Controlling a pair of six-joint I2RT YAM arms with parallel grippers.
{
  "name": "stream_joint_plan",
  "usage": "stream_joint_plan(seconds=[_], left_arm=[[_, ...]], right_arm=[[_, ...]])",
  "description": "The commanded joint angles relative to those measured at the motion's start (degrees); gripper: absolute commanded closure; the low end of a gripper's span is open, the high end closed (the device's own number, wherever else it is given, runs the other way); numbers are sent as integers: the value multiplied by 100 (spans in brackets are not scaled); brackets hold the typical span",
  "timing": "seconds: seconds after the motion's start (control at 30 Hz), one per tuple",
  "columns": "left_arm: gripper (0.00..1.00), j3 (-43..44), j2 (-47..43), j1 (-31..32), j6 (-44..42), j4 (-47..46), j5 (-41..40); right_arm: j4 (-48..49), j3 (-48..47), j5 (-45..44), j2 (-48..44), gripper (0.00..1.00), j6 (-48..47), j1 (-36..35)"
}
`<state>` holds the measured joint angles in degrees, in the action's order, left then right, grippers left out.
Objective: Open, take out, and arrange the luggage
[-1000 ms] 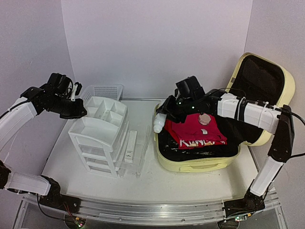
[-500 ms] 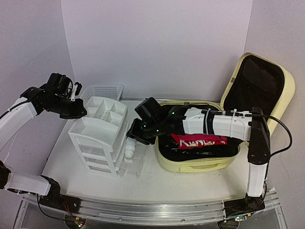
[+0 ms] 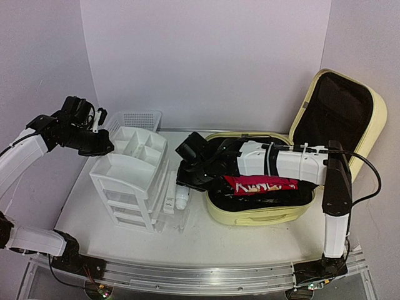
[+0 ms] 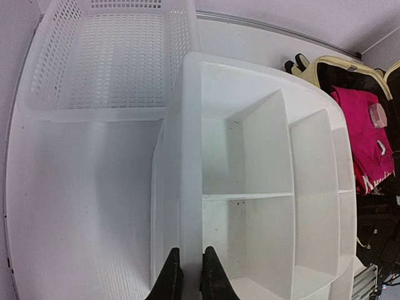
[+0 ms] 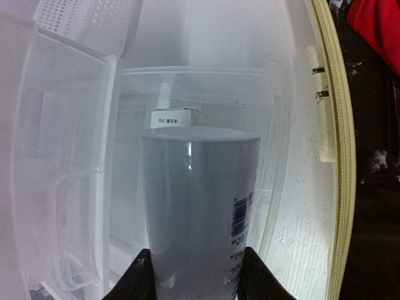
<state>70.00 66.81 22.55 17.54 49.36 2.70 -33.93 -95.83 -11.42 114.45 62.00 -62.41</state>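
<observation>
Your suitcase (image 3: 262, 214) lies open on the right of the worktop (image 3: 237, 240), lid upright, just right of your right hand (image 3: 186, 180). That arm stretches left past its rim, hand clamped on a white bottle (image 5: 200, 200) over a clear tray (image 3: 179, 217). Your left hand (image 4: 188, 278) grips the top rim of the drawer unit (image 3: 128, 181).

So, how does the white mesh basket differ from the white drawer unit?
The mesh basket has perforated walls; the drawer unit has solid ones. The basket is one undivided space; the unit's top tray is split into compartments. The basket is low; the drawer unit stands taller, with stacked drawers. Both are white plastic and open on top.
</observation>
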Motion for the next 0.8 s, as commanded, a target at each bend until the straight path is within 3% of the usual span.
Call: stream_joint_plan(seconds=[0.0, 0.27, 0.33, 0.4, 0.6, 0.77], left_arm=[[100, -230, 179, 39, -234, 472, 73], [100, -302, 88, 36, -216, 476, 53], [100, -290, 95, 42, -216, 469, 55], [100, -277, 113, 39, -223, 471, 62], [100, -288, 56, 44, -249, 485, 48], [100, -316, 47, 35, -229, 486, 58]], right_arm=[[65, -454, -150, -18, 57, -75, -24], [-4, -352, -468, -516, 30, -660, -20], [-16, -340, -504, -667, 29, -937, -24], [-76, -323, -528, -801, 31, -1297, -17], [-669, 123, -970, -1216, 51, -2260, 3], [-1062, 416, -1012, -1280, 53, -2808, 40]])
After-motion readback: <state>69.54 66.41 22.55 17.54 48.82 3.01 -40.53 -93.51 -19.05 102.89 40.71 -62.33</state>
